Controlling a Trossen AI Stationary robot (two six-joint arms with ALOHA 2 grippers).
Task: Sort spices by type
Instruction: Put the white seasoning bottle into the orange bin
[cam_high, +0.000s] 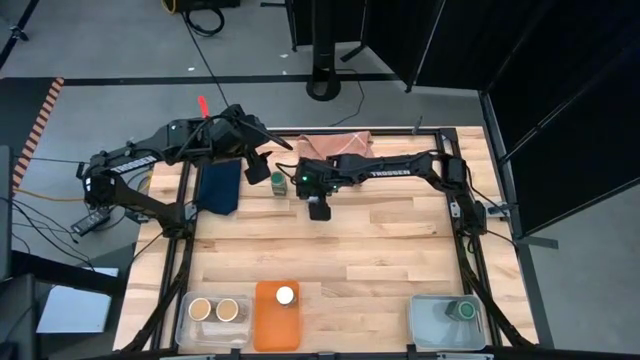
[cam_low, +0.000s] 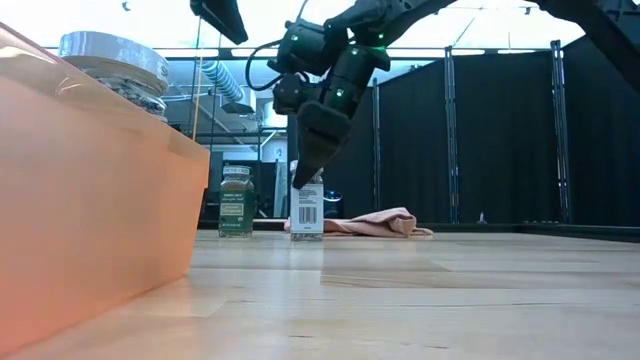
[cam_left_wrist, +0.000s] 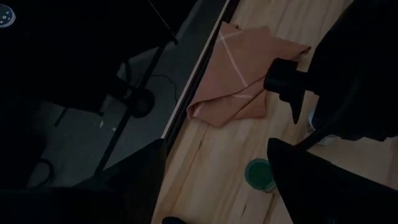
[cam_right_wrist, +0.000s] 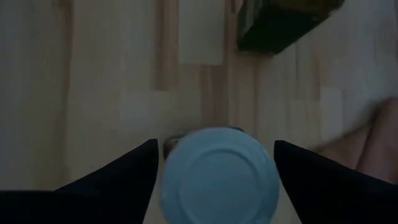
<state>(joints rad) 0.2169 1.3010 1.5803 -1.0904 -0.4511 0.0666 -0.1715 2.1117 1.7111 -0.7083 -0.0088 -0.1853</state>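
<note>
White-lidded jar (cam_right_wrist: 217, 173) stands on the wooden table (cam_high: 380, 260) near the far edge, directly under the right gripper (cam_high: 319, 208), whose fingers are spread wide on either side of it, not touching. Just beside it stands a green-lidded jar (cam_high: 279, 181), with the left gripper (cam_high: 258, 168) hovering close by, fingers parted and empty. A pink cloth (cam_high: 345, 145) lies behind them.

High view looked straight down on the whole table (cam_high: 340, 250); low view looked level across it, sharing the pink cloth (cam_high: 345, 145).
</note>
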